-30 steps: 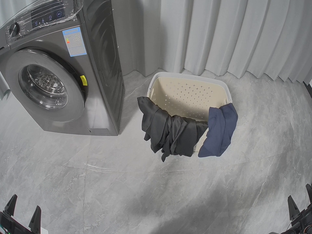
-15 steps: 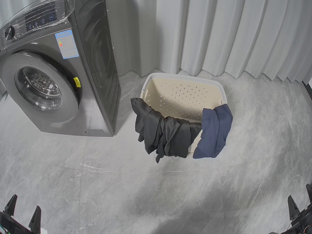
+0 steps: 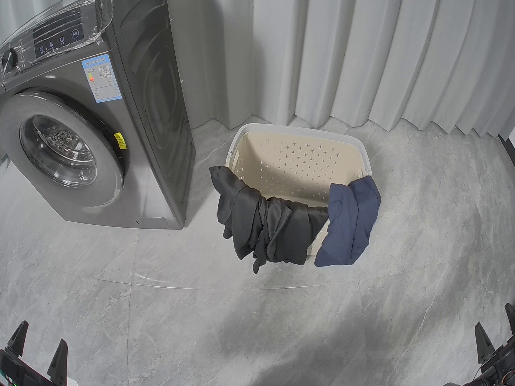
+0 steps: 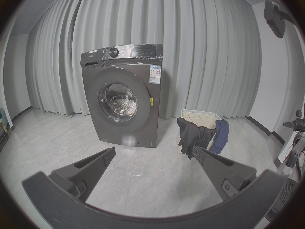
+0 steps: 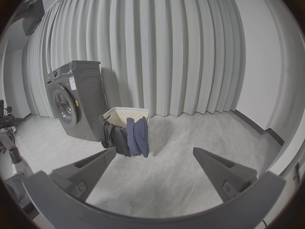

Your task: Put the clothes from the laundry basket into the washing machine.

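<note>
Grey stone floor [image 3: 214,317]; white curtain [image 3: 375,49] behind laundry basket [image 3: 298,130], washing machine [image 3: 145,108] beside, clothes [image 3: 273,226] over rim; left gripper [image 4: 153,148], right gripper [image 5: 154,148] spread wide, empty.

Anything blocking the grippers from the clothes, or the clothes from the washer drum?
Nothing visible lies between the left gripper or right gripper and the black garment and blue garment draped over the laundry basket. The washing machine door is shut, blocking the way in.

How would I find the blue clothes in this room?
Find the big grey washing machine; a cream laundry basket stands on the floor beside it. Two garments hang over the basket's near rim. The blue garment drapes the corner farther from the machine; the black garment beside it is bulkier.
</note>
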Tool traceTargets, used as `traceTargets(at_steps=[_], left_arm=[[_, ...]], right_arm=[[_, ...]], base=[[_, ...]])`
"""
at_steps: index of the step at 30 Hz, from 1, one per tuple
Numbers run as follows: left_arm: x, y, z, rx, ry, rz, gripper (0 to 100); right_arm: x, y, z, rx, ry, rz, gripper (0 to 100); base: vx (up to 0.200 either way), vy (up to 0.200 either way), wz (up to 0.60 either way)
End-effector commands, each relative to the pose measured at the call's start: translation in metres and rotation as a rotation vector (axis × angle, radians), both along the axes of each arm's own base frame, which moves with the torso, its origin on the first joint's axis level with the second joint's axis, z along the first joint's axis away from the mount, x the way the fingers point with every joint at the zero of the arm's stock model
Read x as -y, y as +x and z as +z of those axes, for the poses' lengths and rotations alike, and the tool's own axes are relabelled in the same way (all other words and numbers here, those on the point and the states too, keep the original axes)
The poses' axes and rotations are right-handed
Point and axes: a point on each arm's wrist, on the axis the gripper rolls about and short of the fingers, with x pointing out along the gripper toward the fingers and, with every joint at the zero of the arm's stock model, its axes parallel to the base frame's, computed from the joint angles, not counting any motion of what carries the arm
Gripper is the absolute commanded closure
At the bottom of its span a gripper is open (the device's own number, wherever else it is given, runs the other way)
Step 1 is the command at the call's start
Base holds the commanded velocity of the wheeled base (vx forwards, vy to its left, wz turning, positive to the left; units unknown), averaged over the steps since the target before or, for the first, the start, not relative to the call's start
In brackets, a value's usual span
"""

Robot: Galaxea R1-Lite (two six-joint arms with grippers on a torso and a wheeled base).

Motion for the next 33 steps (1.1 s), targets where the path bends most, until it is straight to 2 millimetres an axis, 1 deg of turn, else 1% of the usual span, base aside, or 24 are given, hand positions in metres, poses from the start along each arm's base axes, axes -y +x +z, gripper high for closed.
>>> traceTargets(at_steps=[1, 6, 18, 27, 33], left_arm=[[0.0, 0.0002, -0.0048, -0.003, -0.001, 0.0, 0], [0.0, 0.0002, -0.0048, -0.003, -0.001, -0.001, 0], [0.0, 0.0003, -0.0048, -0.004, -0.001, 0.0, 0], [0.0, 0.0003, -0.0049, -0.006, -0.001, -0.003, 0], [0.0, 0.0003, -0.0049, -0.006, -0.001, -0.003, 0]], right_arm=[[0.0, 0.0013, -0.0049, -0.017, 0.0, -0.001, 0], [0.0, 0.0013, -0.0049, -0.017, 0.0, 0.001, 0], [0.0, 0.0013, -0.0049, -0.017, 0.0, 0.001, 0], [0.0, 0.0013, -0.0049, -0.017, 0.0, 0.001, 0], [0.0, 0.0013, -0.0049, -0.017, 0.0, 0.001, 0]], base=[[0.2, 0.0, 0.0], [0.2, 0.0, 0.0], [0.0, 0.0, 0.0], [0.0, -0.2, 0.0], [0.0, 0.0, 0.0]])
